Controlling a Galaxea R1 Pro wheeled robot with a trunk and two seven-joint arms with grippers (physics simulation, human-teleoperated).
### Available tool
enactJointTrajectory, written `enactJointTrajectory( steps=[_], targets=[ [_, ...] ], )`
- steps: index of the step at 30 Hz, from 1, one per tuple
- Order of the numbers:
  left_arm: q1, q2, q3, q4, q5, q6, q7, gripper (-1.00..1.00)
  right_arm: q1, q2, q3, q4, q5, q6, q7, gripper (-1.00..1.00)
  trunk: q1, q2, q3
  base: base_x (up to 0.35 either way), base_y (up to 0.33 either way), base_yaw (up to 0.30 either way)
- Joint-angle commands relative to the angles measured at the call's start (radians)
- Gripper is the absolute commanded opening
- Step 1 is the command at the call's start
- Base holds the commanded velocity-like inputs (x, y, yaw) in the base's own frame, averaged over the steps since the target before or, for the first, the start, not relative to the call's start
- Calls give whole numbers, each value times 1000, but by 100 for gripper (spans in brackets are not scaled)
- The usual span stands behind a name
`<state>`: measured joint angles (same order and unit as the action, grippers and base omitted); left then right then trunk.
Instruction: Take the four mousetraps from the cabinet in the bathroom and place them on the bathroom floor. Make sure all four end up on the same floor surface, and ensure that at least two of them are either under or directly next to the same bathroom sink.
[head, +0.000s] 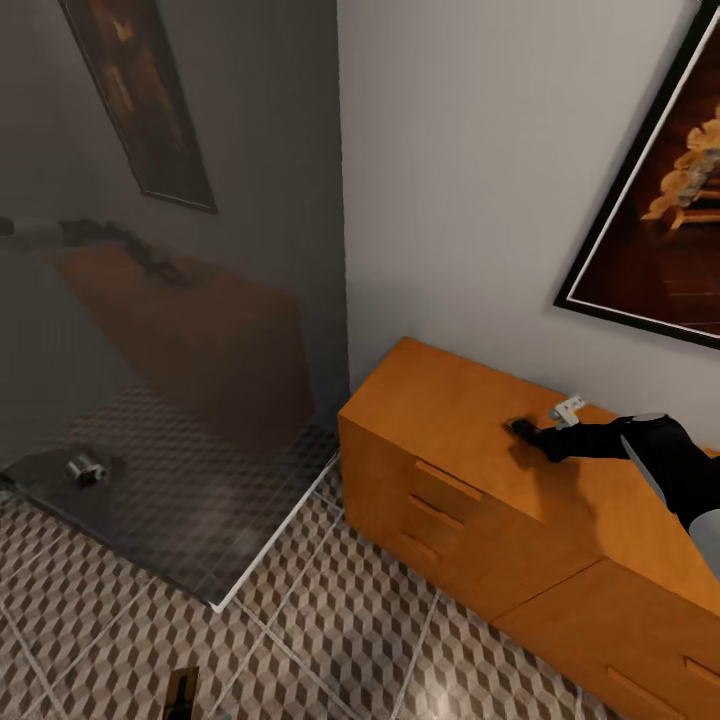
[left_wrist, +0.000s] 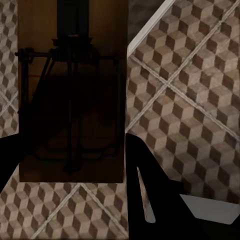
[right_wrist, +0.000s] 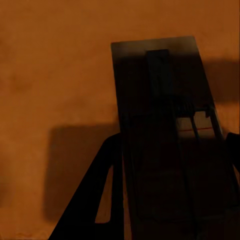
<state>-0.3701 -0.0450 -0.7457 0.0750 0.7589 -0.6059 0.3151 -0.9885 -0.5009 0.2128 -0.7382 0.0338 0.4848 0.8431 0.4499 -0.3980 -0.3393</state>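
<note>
Mousetrap (left_wrist: 70, 95) clamped between left gripper (left_wrist: 75, 165) jaws above bathroom floor (left_wrist: 190, 100), second mousetrap (right_wrist: 165, 135) pinched by right gripper (right_wrist: 170, 200) over cabinet (head: 450, 400) top

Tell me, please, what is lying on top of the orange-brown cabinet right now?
Nothing is seen lying on the cabinet top beside the right gripper, which holds a mousetrap; the arm hides what lies beyond.

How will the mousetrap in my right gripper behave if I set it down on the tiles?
Probably stiff and light: the mousetrap reads as a thin flat board, held between the right gripper fingers. Being flat, it should lie still on the bathroom floor rather than roll. Its wire parts look delicate, so ease it down.
</note>
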Motion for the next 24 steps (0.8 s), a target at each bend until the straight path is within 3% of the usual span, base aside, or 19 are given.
enactJointTrajectory(
  steps=[1, 24],
  targets=[
    [-1, -1, -6, 3, -4, -2, 6, -100, -1, -1, 2, -1, 1, 6, 5, -100, 0, -2, -2, -239, 198, 0],
    [-1, -1, -6, 3, -4, -2, 6, -100, -1, -1, 4, -1, 1, 5, 1, -100, 0, -2, -2, -239, 199, 0]
  ],
)
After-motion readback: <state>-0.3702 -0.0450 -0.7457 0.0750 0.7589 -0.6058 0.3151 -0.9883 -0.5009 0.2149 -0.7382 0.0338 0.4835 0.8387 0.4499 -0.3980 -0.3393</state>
